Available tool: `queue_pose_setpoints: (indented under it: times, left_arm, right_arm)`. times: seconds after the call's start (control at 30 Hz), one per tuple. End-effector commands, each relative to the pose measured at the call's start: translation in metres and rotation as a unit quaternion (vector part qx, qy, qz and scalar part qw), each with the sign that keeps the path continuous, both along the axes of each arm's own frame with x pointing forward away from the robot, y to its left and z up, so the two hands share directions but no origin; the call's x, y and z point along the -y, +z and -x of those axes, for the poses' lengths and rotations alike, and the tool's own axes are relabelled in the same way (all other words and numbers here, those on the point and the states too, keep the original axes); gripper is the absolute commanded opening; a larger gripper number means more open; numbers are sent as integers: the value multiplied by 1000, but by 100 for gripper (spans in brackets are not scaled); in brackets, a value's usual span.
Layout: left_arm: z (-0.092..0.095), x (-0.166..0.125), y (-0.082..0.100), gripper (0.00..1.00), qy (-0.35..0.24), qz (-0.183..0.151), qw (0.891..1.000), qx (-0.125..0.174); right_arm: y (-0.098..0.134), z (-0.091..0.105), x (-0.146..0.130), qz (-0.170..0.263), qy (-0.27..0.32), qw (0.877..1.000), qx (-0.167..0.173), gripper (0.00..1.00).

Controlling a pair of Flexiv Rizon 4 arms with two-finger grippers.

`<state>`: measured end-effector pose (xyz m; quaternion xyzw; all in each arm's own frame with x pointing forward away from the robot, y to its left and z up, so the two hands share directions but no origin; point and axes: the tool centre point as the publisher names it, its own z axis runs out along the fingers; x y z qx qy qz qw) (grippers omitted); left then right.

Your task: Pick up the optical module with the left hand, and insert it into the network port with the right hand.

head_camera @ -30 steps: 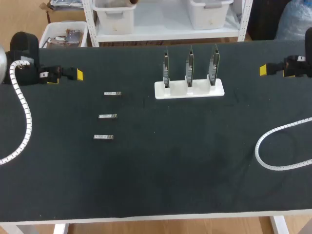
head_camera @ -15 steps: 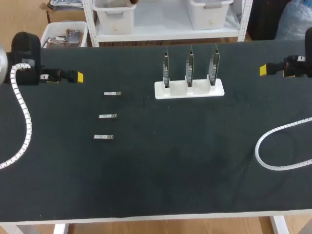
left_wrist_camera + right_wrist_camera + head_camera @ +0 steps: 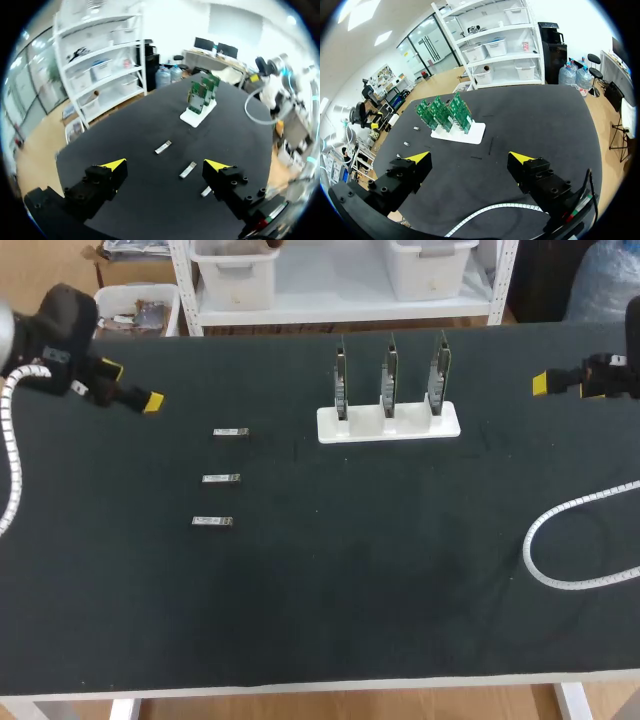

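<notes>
Three small silver optical modules lie in a column left of centre: the far one (image 3: 231, 432), the middle one (image 3: 221, 478) and the near one (image 3: 212, 521). A white stand (image 3: 388, 425) holds three upright green boards (image 3: 388, 375) with network ports. My left gripper (image 3: 152, 401) hovers open at the far left, behind and left of the modules. In the left wrist view the left gripper (image 3: 165, 164) is wide apart, with the modules (image 3: 187, 170) ahead and below. My right gripper (image 3: 540, 384) hangs open at the far right, empty; its own view shows the right gripper (image 3: 470, 157) facing the stand (image 3: 460, 132).
A white spiral cable (image 3: 560, 540) loops over the table's right side, also seen as the spiral cable (image 3: 485, 212) under the right gripper. The left arm's cable (image 3: 10, 460) hangs along the left edge.
My left arm has swung toward the back of the table and turned, so its gripper now points down and to the right toward the modules. The right arm and modules have not moved.
</notes>
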<state>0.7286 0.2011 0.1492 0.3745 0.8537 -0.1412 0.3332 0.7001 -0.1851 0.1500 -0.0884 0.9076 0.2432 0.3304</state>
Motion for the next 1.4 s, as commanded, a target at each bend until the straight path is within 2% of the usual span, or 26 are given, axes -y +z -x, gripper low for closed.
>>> queue_pose_setpoints:
  times: [0.03, 0.13, 0.3, 0.63, 0.8, 0.9, 1.07, 1.1, 1.27, 1.4]
  left_arm:
    - [-31, 2, -2, 100, -121, -98, 988, -6]
    - [-39, 7, -4, 100, -187, -137, 972, -21]
    - [-48, 19, -18, 100, -263, -207, 942, -26]
    - [-66, 43, -41, 100, -346, -283, 894, -20]
    - [-71, 48, -56, 100, -380, -309, 870, -51]
    - [-73, 50, -64, 100, -390, -317, 863, -59]
    - [-77, 56, -74, 100, -391, -315, 861, -76]
    - [-78, 57, -76, 100, -390, -315, 861, -89]
    - [-86, 61, -84, 100, -368, -301, 872, -120]
    - [-87, 61, -92, 100, -365, -302, 871, -133]
  right_arm:
    - [0, 0, 0, 0, 0, 1000, 0, 100]
    - [0, 0, 0, 0, 0, 1000, 0, 100]
    - [0, 0, 0, 0, 0, 1000, 0, 100]
    - [0, 0, 0, 0, 0, 1000, 0, 100]
    - [0, 0, 0, 0, 0, 1000, 0, 100]
    - [0, 0, 0, 0, 0, 1000, 0, 100]
    - [0, 0, 0, 0, 0, 1000, 0, 100]
    - [0, 0, 0, 0, 0, 1000, 0, 100]
    - [0, 0, 0, 0, 0, 1000, 0, 100]
    - [0, 0, 0, 0, 0, 1000, 0, 100]
